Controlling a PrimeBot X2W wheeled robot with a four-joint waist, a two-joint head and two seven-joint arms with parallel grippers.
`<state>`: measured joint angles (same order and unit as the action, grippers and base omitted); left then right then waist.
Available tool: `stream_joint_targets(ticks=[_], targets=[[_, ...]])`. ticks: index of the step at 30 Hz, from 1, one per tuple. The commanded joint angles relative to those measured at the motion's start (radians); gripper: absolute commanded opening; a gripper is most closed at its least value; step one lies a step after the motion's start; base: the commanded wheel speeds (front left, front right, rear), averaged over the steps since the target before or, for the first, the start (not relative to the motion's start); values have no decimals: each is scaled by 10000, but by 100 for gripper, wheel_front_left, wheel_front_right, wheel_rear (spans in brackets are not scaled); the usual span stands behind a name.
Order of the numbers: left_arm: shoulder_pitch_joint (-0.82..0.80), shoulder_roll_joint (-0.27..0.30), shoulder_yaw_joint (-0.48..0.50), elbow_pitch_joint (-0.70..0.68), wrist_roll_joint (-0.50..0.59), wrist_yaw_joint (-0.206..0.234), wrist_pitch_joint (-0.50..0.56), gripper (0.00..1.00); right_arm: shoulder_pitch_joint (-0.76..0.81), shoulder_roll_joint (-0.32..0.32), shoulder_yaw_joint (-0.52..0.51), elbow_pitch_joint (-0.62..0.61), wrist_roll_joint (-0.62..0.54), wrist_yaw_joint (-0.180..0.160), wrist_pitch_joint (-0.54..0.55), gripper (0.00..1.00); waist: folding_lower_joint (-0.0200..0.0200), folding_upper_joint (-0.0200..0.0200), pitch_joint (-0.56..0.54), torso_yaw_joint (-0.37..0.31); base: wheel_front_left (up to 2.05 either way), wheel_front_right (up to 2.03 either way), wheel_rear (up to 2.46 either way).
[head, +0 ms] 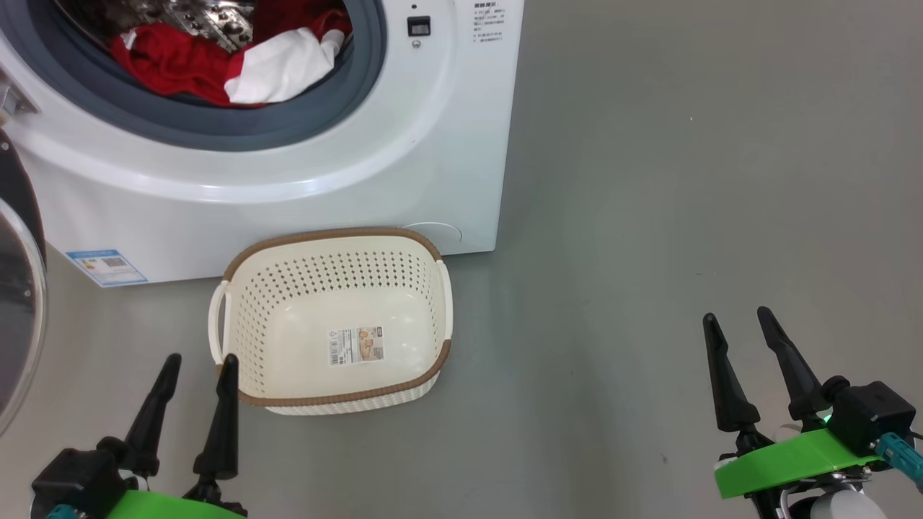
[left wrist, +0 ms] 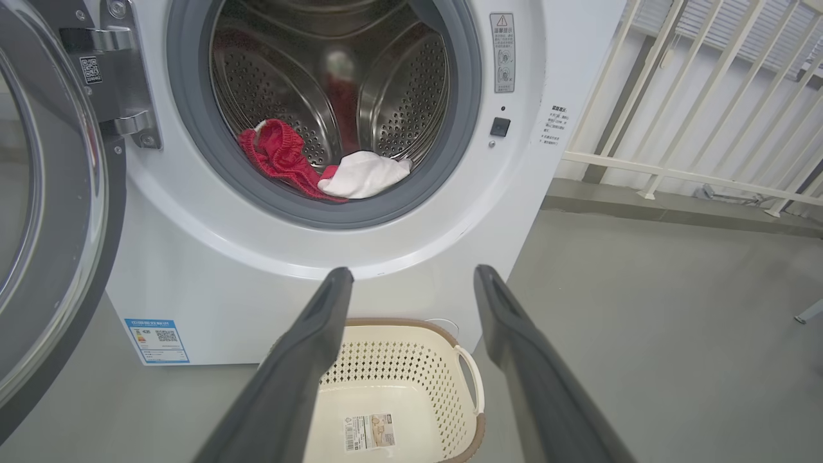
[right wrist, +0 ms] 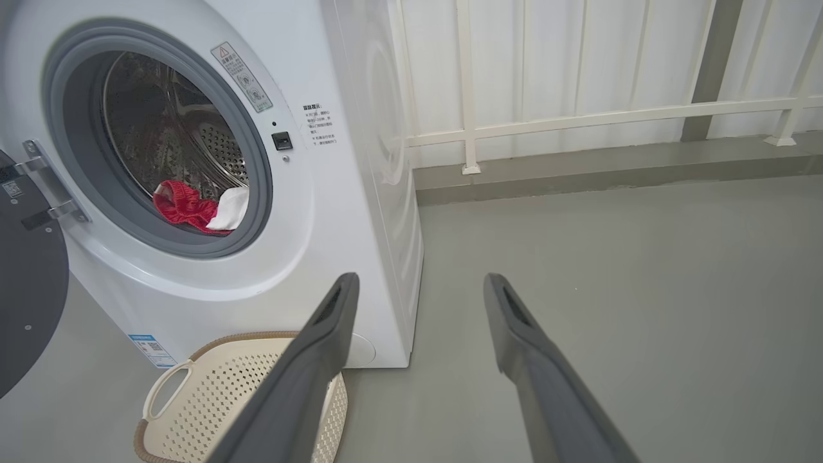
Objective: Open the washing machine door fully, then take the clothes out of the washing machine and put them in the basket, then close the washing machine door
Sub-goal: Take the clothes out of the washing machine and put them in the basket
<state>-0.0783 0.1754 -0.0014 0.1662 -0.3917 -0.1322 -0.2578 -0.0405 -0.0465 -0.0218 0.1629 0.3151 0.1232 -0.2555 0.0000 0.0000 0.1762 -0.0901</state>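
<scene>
The white washing machine (head: 404,151) stands with its round black-rimmed door (head: 18,303) swung open to the left. Red and white clothes (head: 223,61) lie at the front of the steel drum (left wrist: 334,83). The cream basket (head: 332,317) sits empty on the floor right in front of the machine, a paper label on its bottom. My left gripper (head: 200,364) is open at the lower left, just left of the basket's near corner, nothing between its fingers. My right gripper (head: 737,318) is open at the lower right, well away from the basket, over bare floor.
Grey floor (head: 685,180) spreads to the right of the machine. A white railing (right wrist: 578,116) runs along a raised kerb behind it. The open door's hinge (left wrist: 116,83) is at the machine's left side.
</scene>
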Motion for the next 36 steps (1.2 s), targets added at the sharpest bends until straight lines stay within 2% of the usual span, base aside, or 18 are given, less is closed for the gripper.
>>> stream_joint_targets(ticks=[1, 25, 36], targets=[[-239, 242, 313, -265, -88, 15, -40, 100, -46, -38, 227, -243, 80, 75, -63, 100, 0, 0, -3, -1, 23, -23, 0], [-330, 293, 267, -183, -180, 15, -40, 100, -95, -37, 421, -192, 133, 75, -63, 100, 0, 0, 104, 52, 90, -90, 0], [-428, 366, 116, -145, -202, 15, -40, 100, -139, -37, 506, -172, 187, 75, -63, 100, 0, 0, 207, 69, 17, -17, 0]])
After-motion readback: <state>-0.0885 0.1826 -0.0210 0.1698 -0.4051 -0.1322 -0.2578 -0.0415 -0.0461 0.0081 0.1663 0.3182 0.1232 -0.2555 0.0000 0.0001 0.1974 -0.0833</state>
